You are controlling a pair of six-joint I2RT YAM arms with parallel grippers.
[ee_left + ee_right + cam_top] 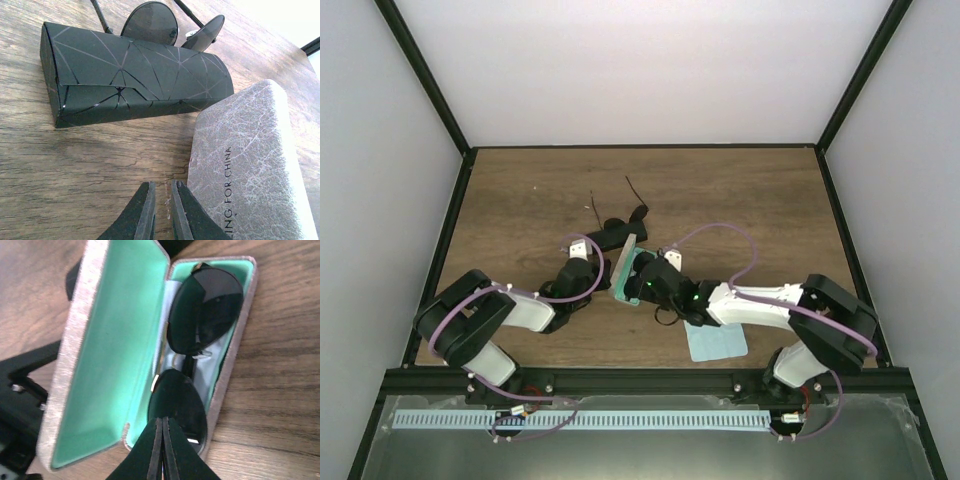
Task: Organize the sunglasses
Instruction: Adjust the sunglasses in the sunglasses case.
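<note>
Grey textured case point(260, 130) – black print along its lid reads "…ING FOR CHINA" – the start is cut off.

Black-jointed arms point(760, 305) with white shells, looping purple cables point(725, 226), and a tapered matte-black left end effector point(162, 184).

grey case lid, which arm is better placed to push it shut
Probably left. The left gripper, slightly open, is low beside the grey outer face of the lid, placed to push it over. The right gripper, shut, hangs over the sunglasses in the case, where the lid would land.
</note>
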